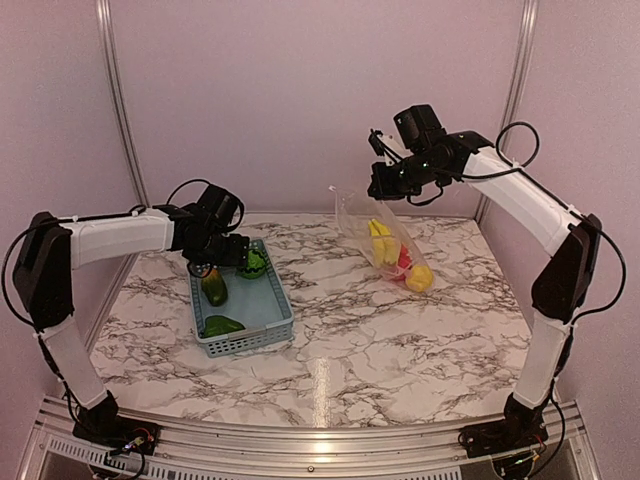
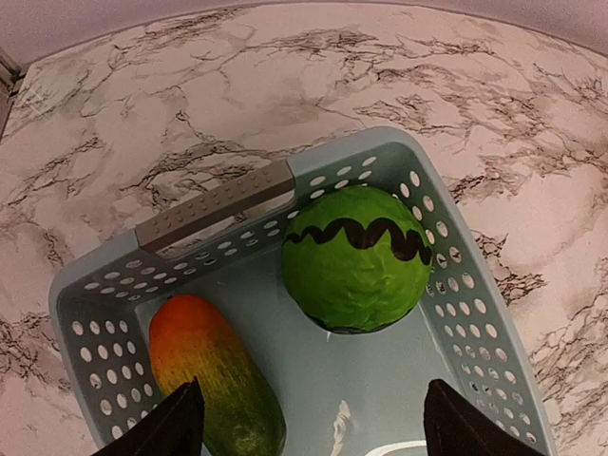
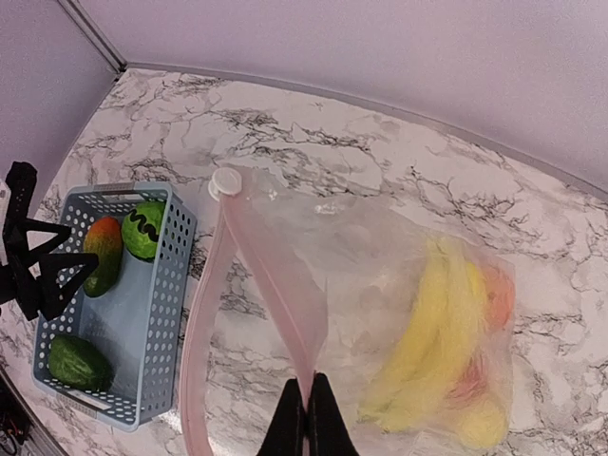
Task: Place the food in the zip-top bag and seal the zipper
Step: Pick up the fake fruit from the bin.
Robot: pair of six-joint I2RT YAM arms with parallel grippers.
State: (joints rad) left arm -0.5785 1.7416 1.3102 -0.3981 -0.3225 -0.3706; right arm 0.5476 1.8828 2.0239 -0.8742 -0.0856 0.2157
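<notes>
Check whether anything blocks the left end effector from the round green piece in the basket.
Nothing visible does. The left end effector hangs open over the basket; the round green piece lies bare ahead.

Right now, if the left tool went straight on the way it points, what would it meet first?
Probably the bare floor of the basket, between the mango and the striped green fruit; depth is unclear.

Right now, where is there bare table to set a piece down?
Bare marble between the basket and the zip-top bag, and along the near edge. Crowded: the basket's far end, where the left gripper hovers over the mango and green ball.
</notes>
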